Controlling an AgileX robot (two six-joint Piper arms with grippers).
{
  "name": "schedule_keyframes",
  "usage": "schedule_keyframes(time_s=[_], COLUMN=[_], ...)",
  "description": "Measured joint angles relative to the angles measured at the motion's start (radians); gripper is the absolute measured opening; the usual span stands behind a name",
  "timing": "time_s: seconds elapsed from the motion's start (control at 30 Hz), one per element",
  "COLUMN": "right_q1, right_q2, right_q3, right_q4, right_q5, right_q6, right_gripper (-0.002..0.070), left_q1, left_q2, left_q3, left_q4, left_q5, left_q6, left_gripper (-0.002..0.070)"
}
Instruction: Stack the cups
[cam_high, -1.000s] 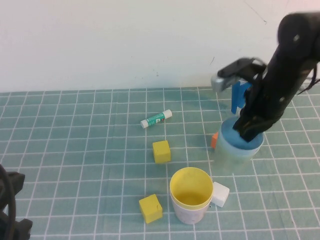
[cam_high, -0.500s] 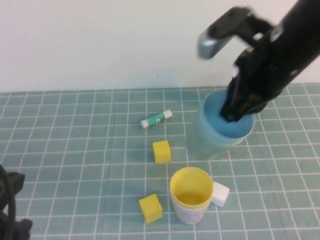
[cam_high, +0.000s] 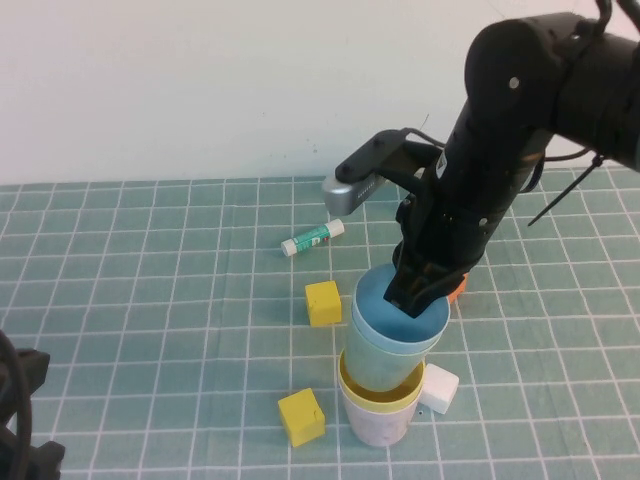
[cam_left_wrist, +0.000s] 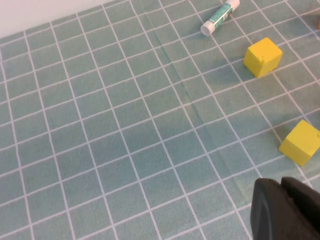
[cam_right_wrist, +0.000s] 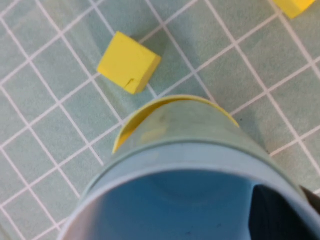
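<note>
Surface: green gridded mat (cam_high: 150, 300).
Right gripper (cam_high: 420, 290): clamps light blue cup (cam_high: 395, 335) rim, base entering yellow cup (cam_high: 378, 415).
Left gripper (cam_left_wrist: 287, 210): parked near-left; finger state unclear.
Technique: lower straight, centred, release once seated.

- Right hand (cam_high: 418, 290) near centre-right of counter (cam_high: 150, 300), reaching into upper cup (cam_high: 395, 335), clamped on its rim.
- Upper cup tilted, base sunk in lower cup (cam_high: 378, 410) at front centre.
- Cube (cam_high: 438, 388) touching lower cup's right; cube (cam_high: 301, 417) just left of it; cube (cam_high: 323, 302) behind-left.
- Tube (cam_high: 312, 237) further back.
- Left hand (cam_high: 20, 420) at front-left corner, well apart.
</note>
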Motion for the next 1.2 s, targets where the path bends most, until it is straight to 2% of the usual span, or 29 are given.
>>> schedule_keyframes(time_s=[0.2, 0.4, 0.5, 0.77, 1.0, 1.2], right_q1=[0.000, 0.000, 0.000, 0.000, 0.015, 0.023], right_q2=[0.020, 0.020, 0.005, -0.201, -0.569, -0.891], right_q3=[0.000, 0.000, 0.000, 0.018, 0.282, 0.605], right_q4=[-0.002, -0.002, -0.002, -0.003, 0.031, 0.158], right_q5=[-0.001, -0.001, -0.003, -0.005, -0.258, -0.485], right_q6=[0.002, 0.003, 0.003, 0.003, -0.081, -0.283], right_gripper=[0.0039, 0.0127, 0.0145, 0.0148, 0.0134, 0.0055], left_q1=[0.000, 0.000, 0.000, 0.000, 0.000, 0.000], left_q2=[0.000, 0.000, 0.000, -0.008, -0.145, -0.313], left_q3=[0.000, 0.000, 0.000, 0.006, 0.147, 0.307], left_q4=[0.000, 0.000, 0.000, -0.002, -0.002, 0.002], left_q5=[0.000, 0.002, 0.004, 0.041, -0.075, -0.168], left_q6=[0.000, 0.000, 0.000, 0.000, -0.032, -0.070], left_gripper=[-0.0002, -0.0002, -0.0002, -0.0002, -0.0002, -0.0002])
